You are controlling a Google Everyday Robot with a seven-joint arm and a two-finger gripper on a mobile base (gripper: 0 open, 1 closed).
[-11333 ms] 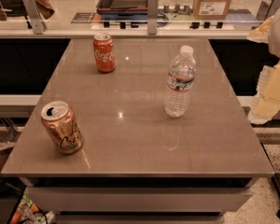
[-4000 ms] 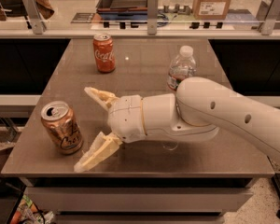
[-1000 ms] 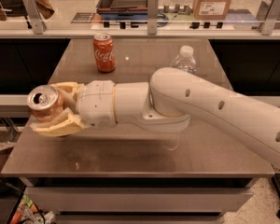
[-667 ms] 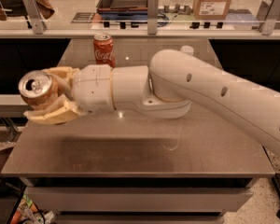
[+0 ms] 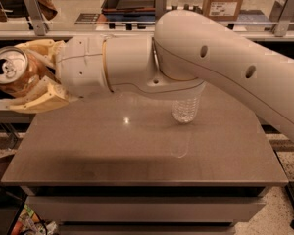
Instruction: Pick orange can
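The white arm reaches across the brown desk from its right edge. The gripper hangs above the left edge, its tan fingers clamped around the orange can, which is clear of the surface and tilted. A water bottle stands mid-desk. The pick looks complete; next calls for a firm hold.

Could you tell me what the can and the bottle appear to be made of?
The orange can, held off the table in the gripper at far left: likely aluminium, with a shiny silver lid, pull-tab and glossy copper wall. The water bottle under the arm: probably clear plastic, see-through with ribbed sides.
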